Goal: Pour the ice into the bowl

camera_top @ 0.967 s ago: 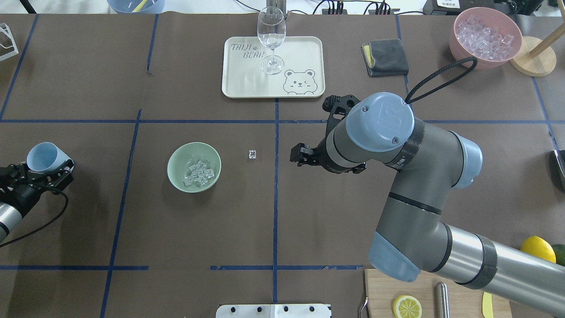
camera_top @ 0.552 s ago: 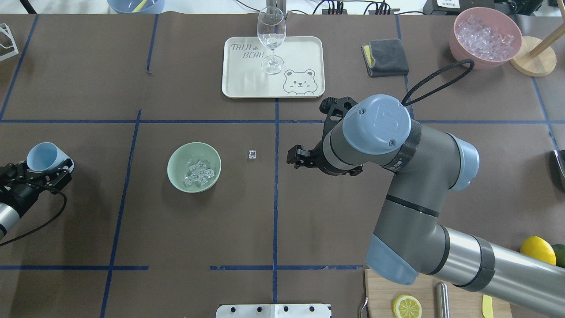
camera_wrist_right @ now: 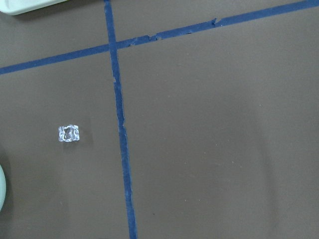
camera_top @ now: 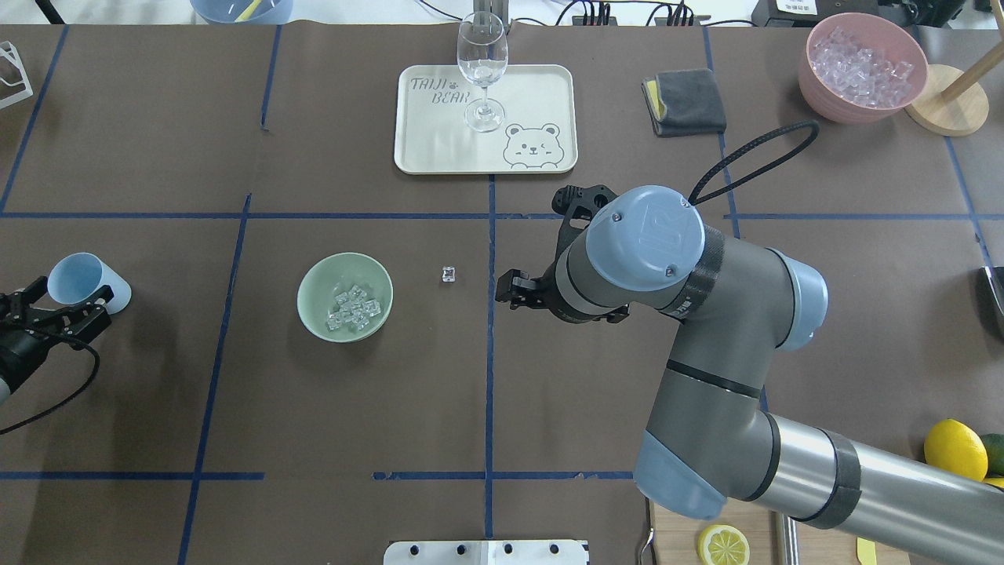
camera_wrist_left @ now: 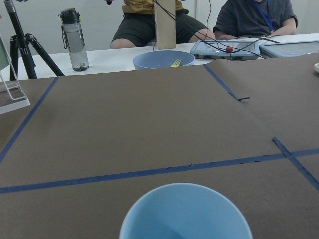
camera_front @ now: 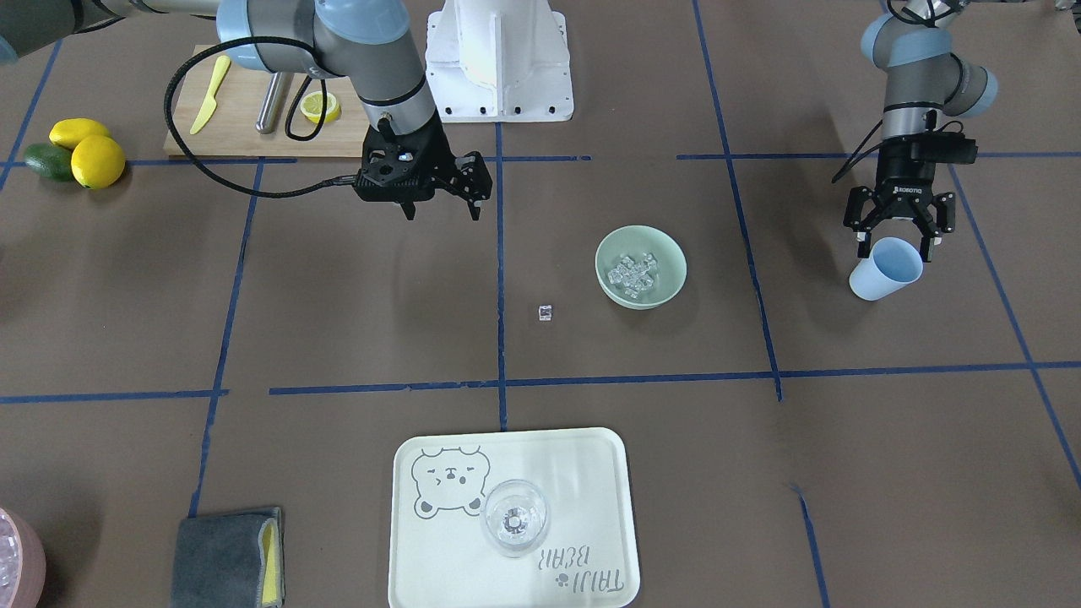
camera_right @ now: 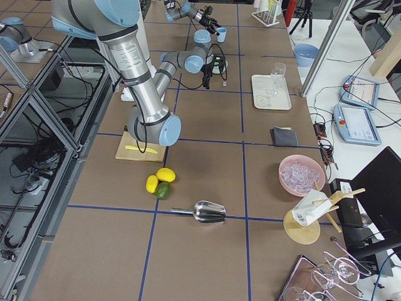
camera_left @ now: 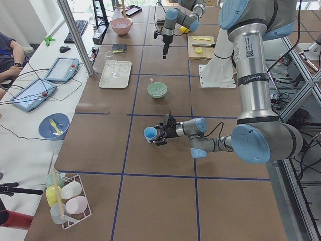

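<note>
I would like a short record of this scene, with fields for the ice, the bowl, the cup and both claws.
ice: heaped inside the bowl
bowl: pale green, on the table
loose cube: one, on the table, apart from the bowl
cup: light blue, looks empty, by the left claw
left claw: open, at the cup
right claw: open, empty, above the table

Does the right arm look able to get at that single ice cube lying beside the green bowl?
Probably yes. The right gripper hovers open near the lone cube, with only bare table between them; the bowl sits on the cube's far side.
</note>
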